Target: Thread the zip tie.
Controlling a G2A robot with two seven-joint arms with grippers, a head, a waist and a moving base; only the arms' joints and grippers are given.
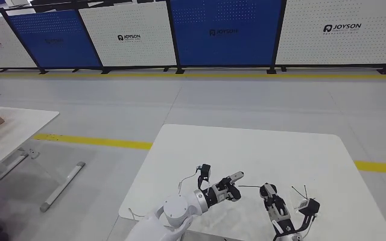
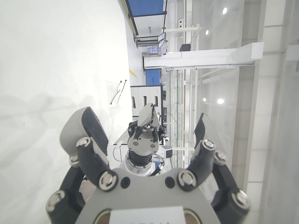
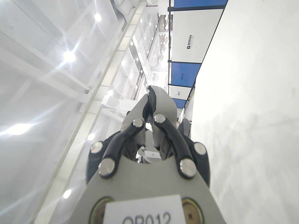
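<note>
While left fingers [image 2: 93, 129] gape empty, right fingers [image 3: 163, 103] pressed together; zip ties [image 2: 119, 89] lie on table [image 2: 46, 47].

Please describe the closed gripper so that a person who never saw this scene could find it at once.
On the white rectangular table, two grey-and-black grippers hang over the robot's side. The right gripper is the one nearer the two thin black zip ties lying on the tabletop. Its fingers are pressed together; those of the left gripper are spread wide.

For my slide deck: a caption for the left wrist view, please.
Open left gripper faces the shut right gripper over a white table with two loose zip ties.
</note>
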